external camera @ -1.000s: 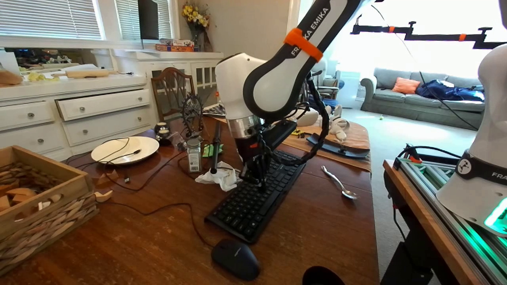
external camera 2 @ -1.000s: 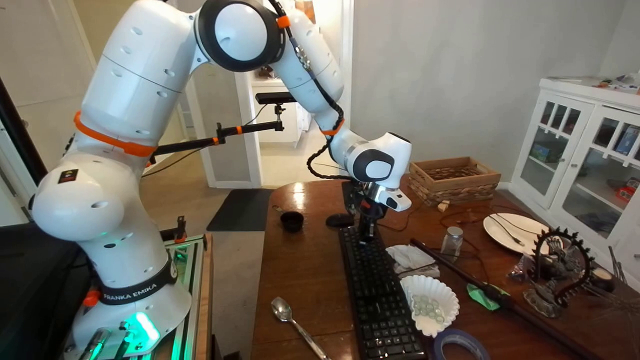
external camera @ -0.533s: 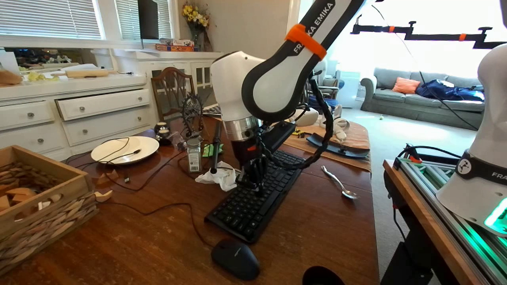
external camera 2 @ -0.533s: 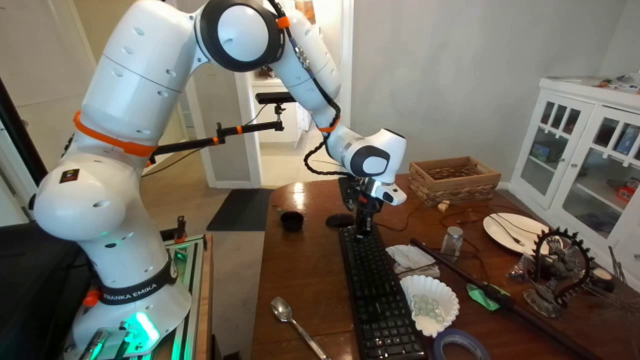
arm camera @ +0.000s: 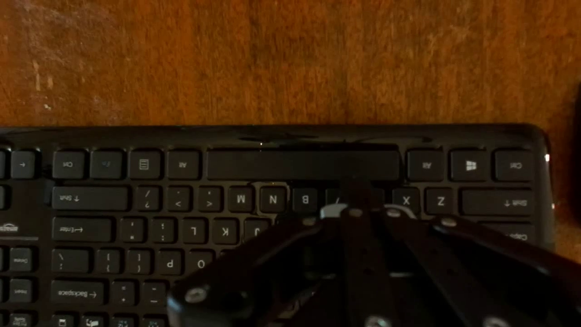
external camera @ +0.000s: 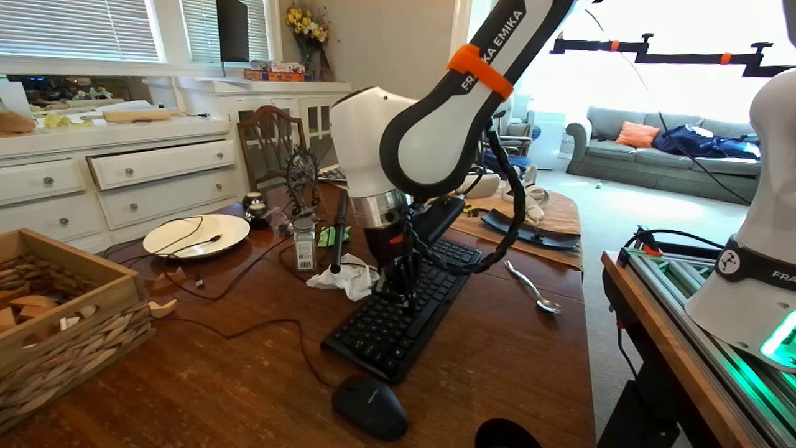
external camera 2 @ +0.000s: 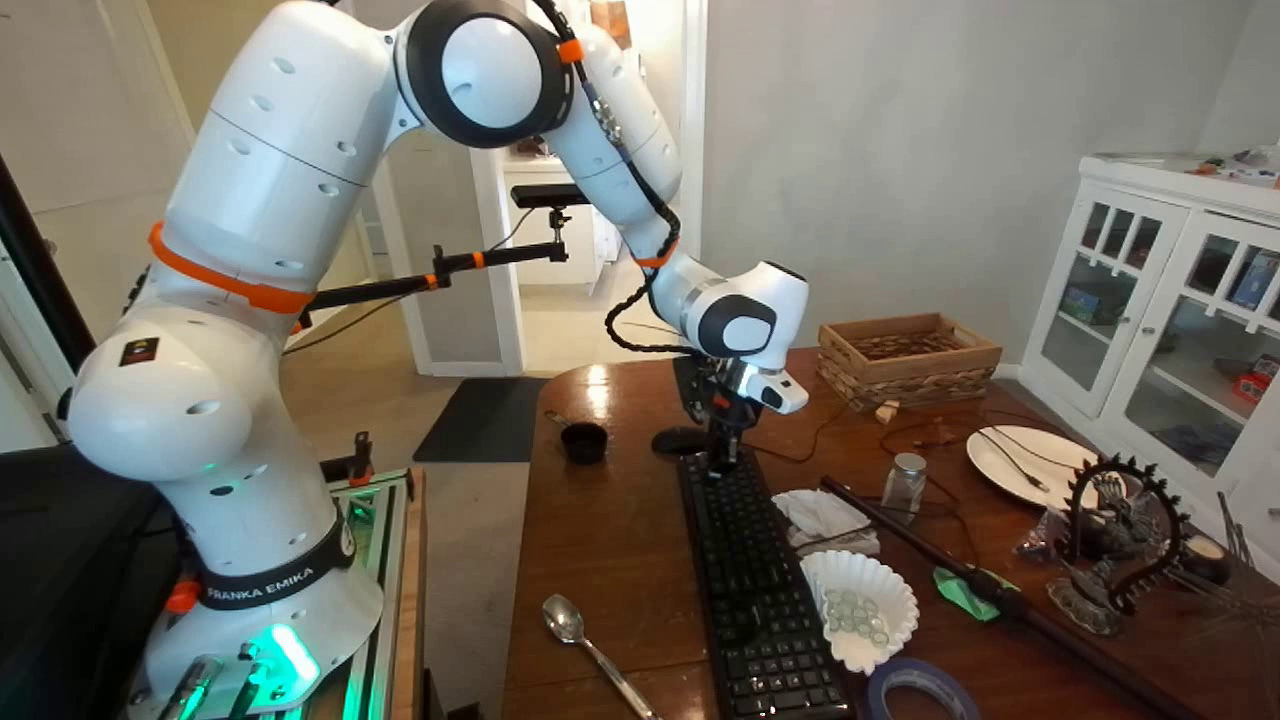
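Beyond a glossy reddish-brown counter (external camera: 236, 386), scuffed in places, stand white cabinets (external camera: 161, 171) and, on pale carpet (external camera: 628, 214), a gray sofa (external camera: 665, 171). Near a black mouse (external camera: 370, 407), a long black keyboard (external camera 2: 762, 590) lies flat on the counter, its keys lettered in white, its rim shiny. The gripper (arm camera: 356, 188), fully closed and holding nothing, points down at the keys between B and X; whether it touches them I cannot tell.
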`<act>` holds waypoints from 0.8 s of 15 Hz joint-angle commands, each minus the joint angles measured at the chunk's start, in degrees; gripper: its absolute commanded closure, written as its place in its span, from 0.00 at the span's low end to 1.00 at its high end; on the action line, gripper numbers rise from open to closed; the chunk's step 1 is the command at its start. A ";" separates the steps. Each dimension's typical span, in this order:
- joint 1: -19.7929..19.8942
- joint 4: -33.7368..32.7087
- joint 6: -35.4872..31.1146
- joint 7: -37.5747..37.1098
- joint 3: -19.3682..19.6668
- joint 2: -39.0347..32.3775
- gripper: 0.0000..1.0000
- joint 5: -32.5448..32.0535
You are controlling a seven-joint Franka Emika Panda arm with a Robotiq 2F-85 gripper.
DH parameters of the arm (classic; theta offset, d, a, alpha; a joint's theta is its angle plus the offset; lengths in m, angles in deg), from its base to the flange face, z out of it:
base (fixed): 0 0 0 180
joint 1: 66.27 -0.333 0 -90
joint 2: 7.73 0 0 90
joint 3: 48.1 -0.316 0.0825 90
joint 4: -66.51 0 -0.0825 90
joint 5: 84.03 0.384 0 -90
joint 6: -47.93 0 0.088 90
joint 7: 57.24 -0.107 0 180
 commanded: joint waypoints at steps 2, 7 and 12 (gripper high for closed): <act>-0.37 -1.18 -0.35 1.57 0.09 -1.40 1.00 -0.12; -0.50 -2.40 -0.07 2.89 -0.10 -2.38 1.00 -0.24; -0.67 -3.40 0.62 4.07 -0.38 -3.27 1.00 -0.21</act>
